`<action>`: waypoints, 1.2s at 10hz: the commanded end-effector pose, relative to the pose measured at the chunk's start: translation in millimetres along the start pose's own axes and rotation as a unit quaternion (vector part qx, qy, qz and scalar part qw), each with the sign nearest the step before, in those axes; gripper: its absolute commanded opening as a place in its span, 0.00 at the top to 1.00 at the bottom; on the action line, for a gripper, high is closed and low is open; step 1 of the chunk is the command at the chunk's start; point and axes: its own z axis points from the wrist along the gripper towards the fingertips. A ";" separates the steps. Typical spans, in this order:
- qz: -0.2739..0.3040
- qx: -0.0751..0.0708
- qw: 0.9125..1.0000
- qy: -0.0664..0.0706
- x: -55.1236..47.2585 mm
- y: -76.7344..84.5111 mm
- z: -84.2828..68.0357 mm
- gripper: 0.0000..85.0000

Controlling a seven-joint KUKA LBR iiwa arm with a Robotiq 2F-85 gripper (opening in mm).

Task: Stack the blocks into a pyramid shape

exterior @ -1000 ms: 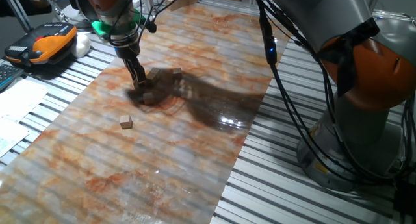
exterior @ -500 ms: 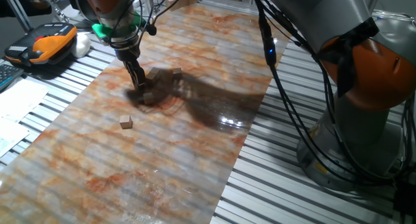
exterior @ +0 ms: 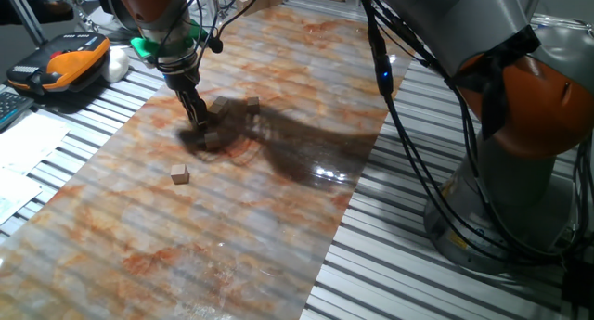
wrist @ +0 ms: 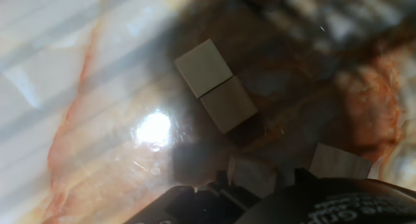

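Observation:
In the fixed view my gripper (exterior: 199,121) hangs low over a small cluster of blocks (exterior: 213,134) on the marbled board. From the hand view, two wooden blocks (wrist: 203,67) (wrist: 229,104) lie side by side and touching. A further block (wrist: 251,176) sits between my dark fingers (wrist: 218,185) at the bottom edge, and I cannot see whether they press on it. One block (wrist: 339,162) lies to its right. Another block (exterior: 252,103) rests behind the cluster. A lone block (exterior: 179,174) lies nearer the front left.
The marbled board (exterior: 278,218) lies on a slatted metal table (exterior: 408,264). An orange and black device (exterior: 70,62) and papers (exterior: 23,144) sit off the board at the left. The arm's base (exterior: 520,125) and its cables (exterior: 408,125) stand at the right.
My gripper has sunk slightly and drifted a little left. The blocks on the board have not visibly moved.

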 end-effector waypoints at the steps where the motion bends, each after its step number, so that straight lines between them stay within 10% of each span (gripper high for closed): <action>1: -0.002 0.001 1.000 -0.001 -0.1 0.0 0.1 0.60; 7: -0.015 0.006 1.000 -0.004 -0.2 0.3 5.1 0.60; 10: -0.047 0.005 0.999 -0.006 -2.4 -1.7 8.9 1.00; 12: -0.056 0.005 0.998 -0.011 -3.2 -2.1 7.6 1.00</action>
